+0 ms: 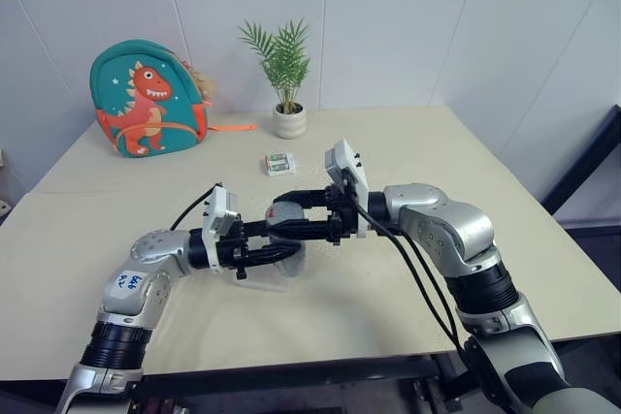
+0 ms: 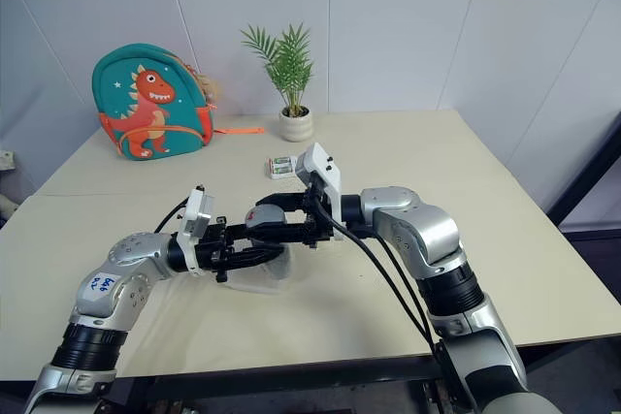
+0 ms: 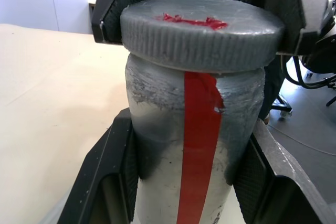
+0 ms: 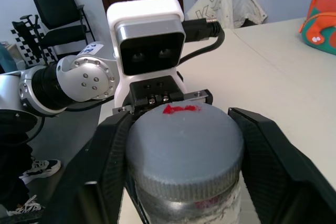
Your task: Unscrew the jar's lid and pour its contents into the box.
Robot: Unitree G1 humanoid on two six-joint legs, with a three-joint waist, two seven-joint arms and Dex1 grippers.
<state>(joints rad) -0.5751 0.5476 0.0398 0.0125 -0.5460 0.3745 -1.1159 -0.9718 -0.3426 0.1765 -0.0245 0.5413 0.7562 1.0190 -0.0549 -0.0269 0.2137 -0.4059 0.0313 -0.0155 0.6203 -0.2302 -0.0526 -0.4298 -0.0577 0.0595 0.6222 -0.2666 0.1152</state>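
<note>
Left gripper [image 3: 184,182] closed on the jar [image 3: 194,145], its 2 black fingers [image 3: 113,182] pressed against the jar's body; right gripper [image 4: 184,140] closed on the lid [image 3: 202,32], fingers [image 4: 113,150] tight on either side of the ribbed rim; both grippers level, pointing at each other, jar upright between them, held above the table's near middle.

Surface: pale beige table [image 1: 466,143], plain; white panel walls behind; dark gap along the right edge. Far left: teal backpack [image 1: 146,99] with an orange dinosaur, propped at the wall; just right of it, a small green plant in a white pot [image 1: 288,121]; nearer, a small white-and-green packet [image 1: 279,164] lying flat. Clear box [image 1: 277,273] on the table directly under the grippers, mostly hidden by them.

Jar: dull silvery-grey cylinder, scuffed, 1 red stripe running down its side; lid grey, on the jar's mouth, red smear on top; contents cannot be seen.
</note>
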